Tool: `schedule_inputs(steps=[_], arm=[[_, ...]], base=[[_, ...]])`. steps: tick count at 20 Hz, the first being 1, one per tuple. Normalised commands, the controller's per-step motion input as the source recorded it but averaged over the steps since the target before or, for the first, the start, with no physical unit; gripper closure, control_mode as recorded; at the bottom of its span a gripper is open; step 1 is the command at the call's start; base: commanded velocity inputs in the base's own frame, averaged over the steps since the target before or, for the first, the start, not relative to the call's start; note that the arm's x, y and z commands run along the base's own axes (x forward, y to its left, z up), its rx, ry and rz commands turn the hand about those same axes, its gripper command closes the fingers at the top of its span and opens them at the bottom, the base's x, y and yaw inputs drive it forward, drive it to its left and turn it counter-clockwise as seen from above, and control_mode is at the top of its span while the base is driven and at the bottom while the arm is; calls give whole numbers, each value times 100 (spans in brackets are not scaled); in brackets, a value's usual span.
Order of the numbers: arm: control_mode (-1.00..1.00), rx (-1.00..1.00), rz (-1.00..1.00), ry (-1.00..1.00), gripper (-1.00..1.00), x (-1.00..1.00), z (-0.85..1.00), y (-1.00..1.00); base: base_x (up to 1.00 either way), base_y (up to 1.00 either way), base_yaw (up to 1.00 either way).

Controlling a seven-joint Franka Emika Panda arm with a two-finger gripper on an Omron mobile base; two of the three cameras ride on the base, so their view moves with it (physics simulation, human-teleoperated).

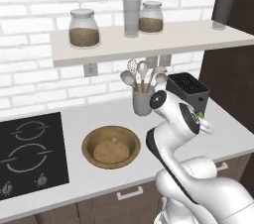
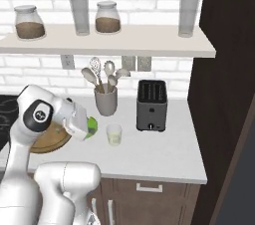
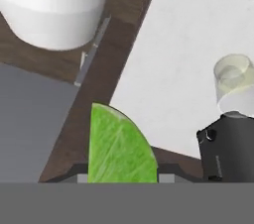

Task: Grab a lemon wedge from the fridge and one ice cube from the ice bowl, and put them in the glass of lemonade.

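- Currently the two-finger gripper (image 3: 121, 181) is clamped on a bright green wedge of citrus (image 3: 119, 148), the lemon wedge of the task; its green edge also shows at the hand over the counter (image 2: 91, 128).
- Short clear glass of pale yellow-green lemonade (image 2: 114, 134) stands just beside the hand, in front of the dark slotted toaster (image 2: 151, 105).
- Wide shallow tan wooden ice bowl (image 1: 111, 146) sits on the white counter (image 1: 218, 134) by the black cooktop (image 1: 30, 153); tiny pale ice cube (image 1: 114, 140) lies in it.
- Judgement: wedge fetched, not yet dropped; ice untouched.
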Motion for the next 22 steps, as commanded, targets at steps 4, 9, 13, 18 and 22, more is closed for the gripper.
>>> schedule_inputs(steps=[4, 9, 13, 18, 22], arm=[[-100, -28, 19, 32, 100, 58, -19, -5], [-100, -2, 0, 1, 100, 37, -12, -1], [-100, 0, -8, -17, 100, 35, -10, -3], [-100, 0, -11, -17, 100, 48, -16, -8], [-100, 0, -6, -3, 100, 37, -14, -14]], base=[[0, 0, 0], [0, 0, 0], [0, 0, 0], [0, 0, 0], [0, 0, 0]])
